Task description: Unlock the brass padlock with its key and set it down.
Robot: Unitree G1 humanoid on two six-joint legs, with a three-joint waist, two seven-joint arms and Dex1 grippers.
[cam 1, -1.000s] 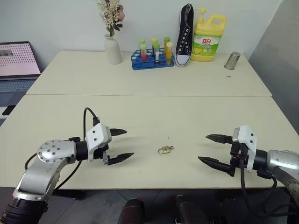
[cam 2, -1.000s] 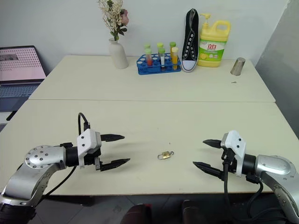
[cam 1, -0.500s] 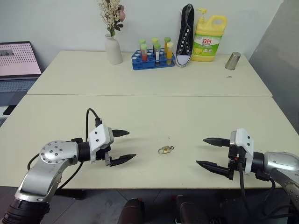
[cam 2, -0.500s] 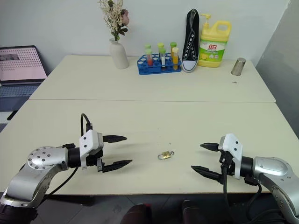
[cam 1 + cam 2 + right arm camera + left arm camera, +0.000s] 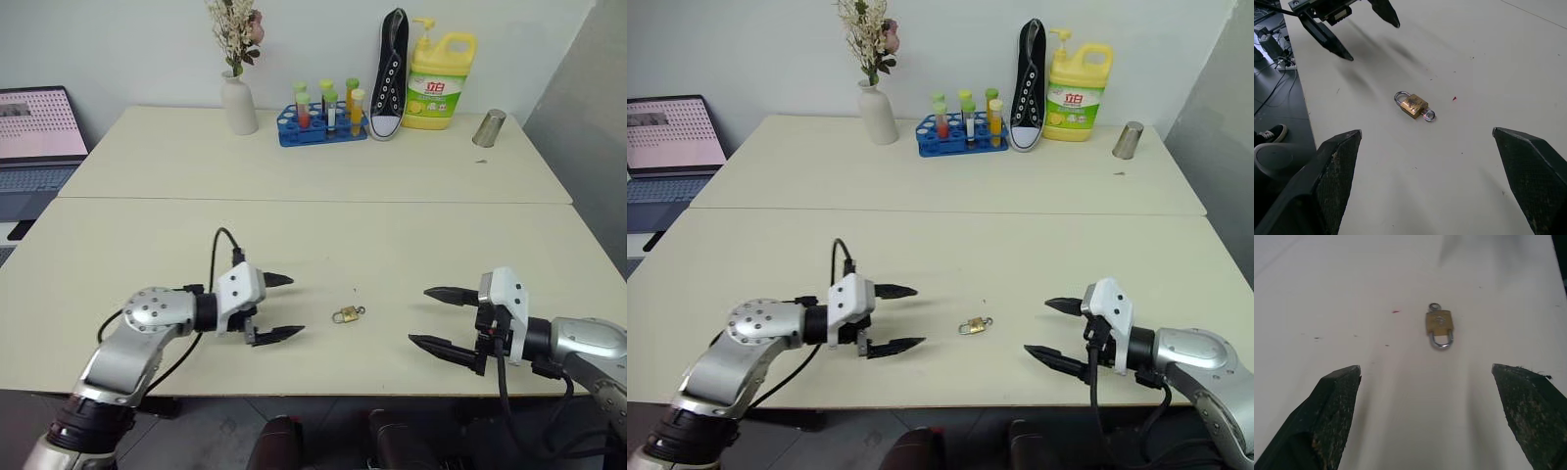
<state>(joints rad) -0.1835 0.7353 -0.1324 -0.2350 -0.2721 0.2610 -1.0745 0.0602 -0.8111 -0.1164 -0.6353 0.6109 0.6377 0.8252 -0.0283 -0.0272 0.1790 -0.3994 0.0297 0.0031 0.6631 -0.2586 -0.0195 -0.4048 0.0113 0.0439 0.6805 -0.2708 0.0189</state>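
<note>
— What sort of place is this?

— It looks like a robotics lab or test room. Two plain cream tables are pushed together into one tabletop [image 5: 294, 166] against a bare white wall.

— What shows it?

— Unrelated props line the far edge: a vase of dried flowers [image 5: 236, 98], a blue rack of coloured test tubes [image 5: 321, 117], a black sneaker [image 5: 389, 73] stood on end, a yellow detergent bottle [image 5: 439, 78] and a metal cup [image 5: 487, 127]. A laptop [image 5: 37, 137] sits past the left edge.

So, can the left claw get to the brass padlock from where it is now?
Probably yes. The left claw is open and points toward the brass padlock, with only bare table between them.
</note>
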